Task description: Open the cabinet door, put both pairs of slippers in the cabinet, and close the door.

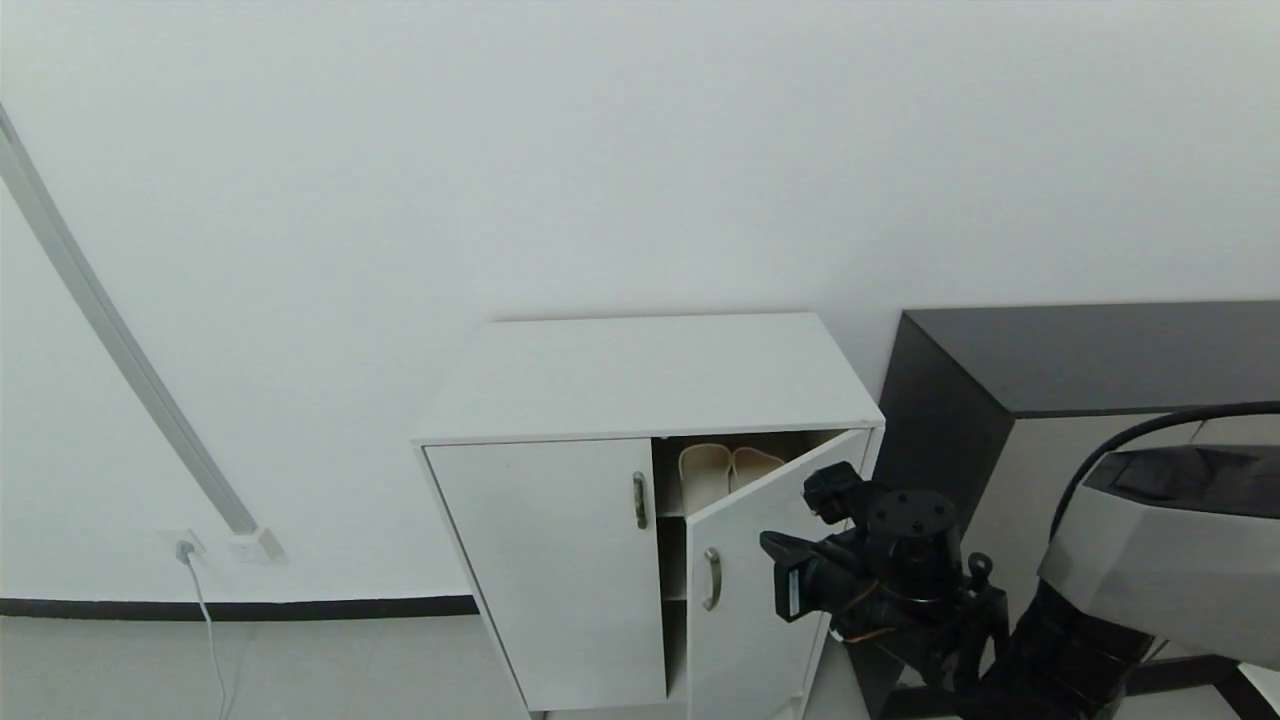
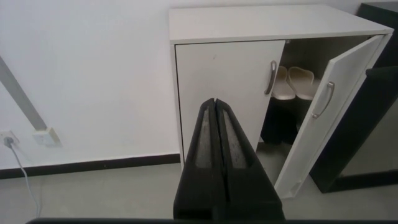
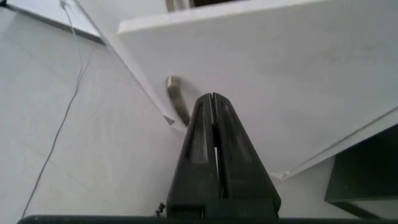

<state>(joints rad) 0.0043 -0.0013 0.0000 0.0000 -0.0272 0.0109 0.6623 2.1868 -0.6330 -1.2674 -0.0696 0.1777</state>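
Note:
The white cabinet [image 1: 650, 375] stands against the wall. Its left door [image 1: 545, 560] is closed and its right door [image 1: 750, 600] hangs partly open. A pair of beige slippers [image 1: 715, 470] lies on the upper shelf inside, also seen as slippers [image 2: 295, 81] in the left wrist view. My right gripper [image 1: 828, 492] is shut and empty at the outer face of the open door [image 3: 298, 74], its tips [image 3: 214, 96] close beside the metal handle [image 3: 177, 99]. My left gripper [image 2: 214, 102] is shut and empty, held back from the cabinet and facing the closed door. The lower shelf is too dark to read.
A black table [image 1: 1090, 350] stands right beside the cabinet, close to the open door's swing. A wall socket with a cable [image 1: 190, 555] and a slanted conduit [image 1: 110, 330] are at the left. Bare floor [image 2: 112, 193] lies in front of the cabinet.

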